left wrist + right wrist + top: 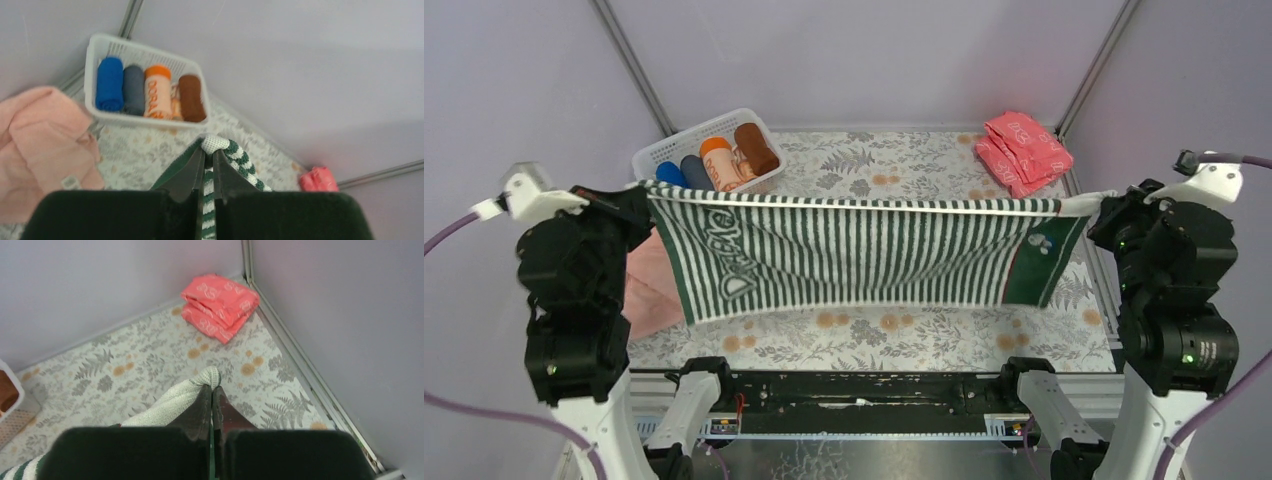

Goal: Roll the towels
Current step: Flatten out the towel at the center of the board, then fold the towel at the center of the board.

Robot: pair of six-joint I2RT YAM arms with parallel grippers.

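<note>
Green-and-white striped towel (844,255), stretched taut above the floral table (904,330)
Left gripper (636,192) and right gripper (1102,206) each pinch a top corner; behind it, white basket (652,153) of rolled towels (724,165), folded coral cloths (1024,150); pink towel (652,290) crumpled below left

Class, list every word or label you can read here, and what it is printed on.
"DORA": orange-capped rolled towel in the basket; further letters hidden.
Striped towel: white script starting "D", rest unreadable.
Red folded cloths: white marks, too small to read.
</note>
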